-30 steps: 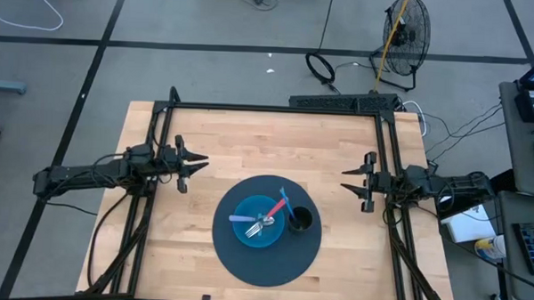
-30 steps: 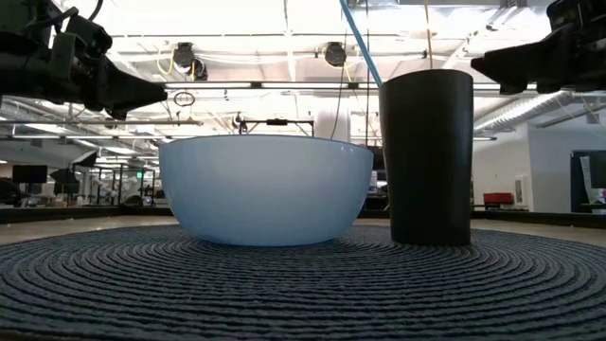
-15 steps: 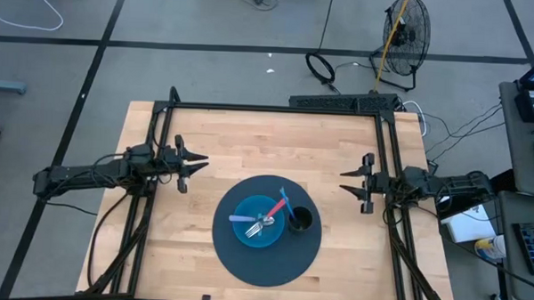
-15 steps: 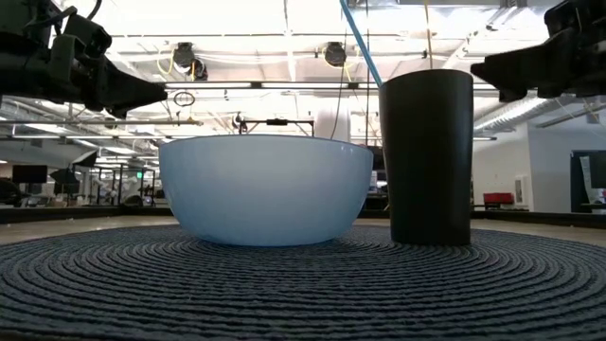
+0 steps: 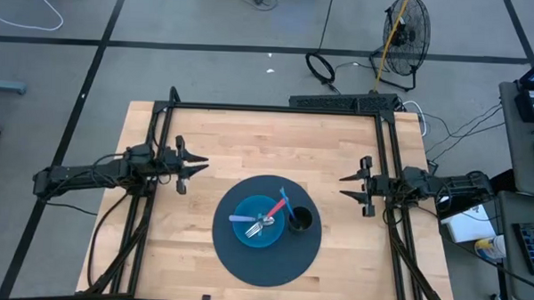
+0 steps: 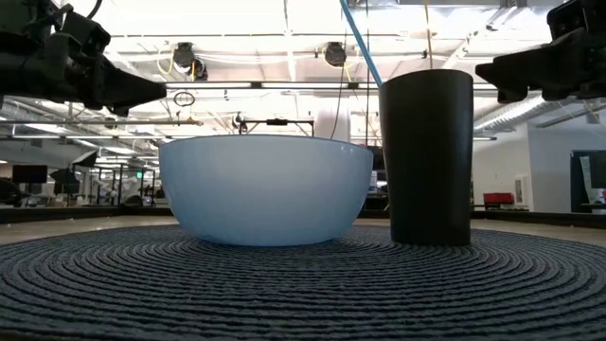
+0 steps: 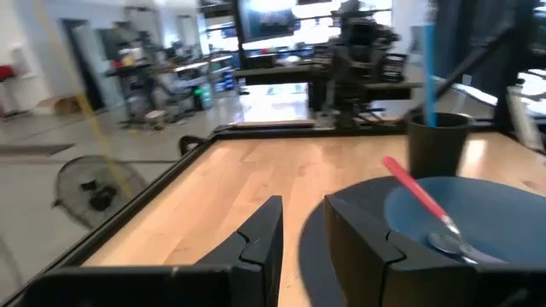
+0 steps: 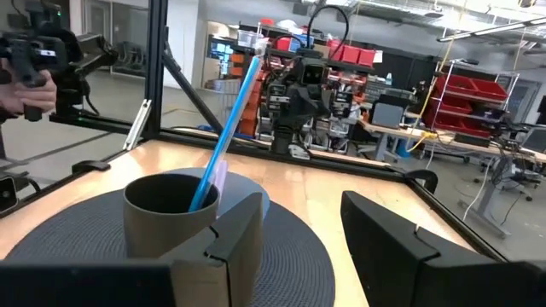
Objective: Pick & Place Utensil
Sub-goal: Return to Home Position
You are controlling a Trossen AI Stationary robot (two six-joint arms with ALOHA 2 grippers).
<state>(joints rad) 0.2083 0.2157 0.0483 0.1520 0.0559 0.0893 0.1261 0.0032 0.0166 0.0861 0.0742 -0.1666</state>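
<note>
A light blue bowl [image 5: 258,223] sits on a round dark woven mat [image 5: 268,257]. In it lie a red-handled fork [image 5: 261,226] and a pale-handled spoon [image 5: 239,218]. Right of the bowl stands a dark cup [image 5: 299,220] with a blue utensil [image 8: 227,128] leaning out of it. My left gripper [image 5: 195,164] hovers open, left of the mat and above the table. My right gripper [image 5: 344,186] hovers open on the mat's right. The left wrist view shows the bowl [image 7: 465,213] and red fork [image 7: 416,198]; the right wrist view shows the cup [image 8: 166,213].
A black frame rail [image 5: 273,109] runs along the table's far edge and both sides. Bare wooden table [image 5: 267,150] lies between the grippers and beyond the mat. On the floor past the table are a fan [image 5: 405,30] and cables.
My right gripper has come down a little. The bowl, cup and utensils have stayed where they were.
</note>
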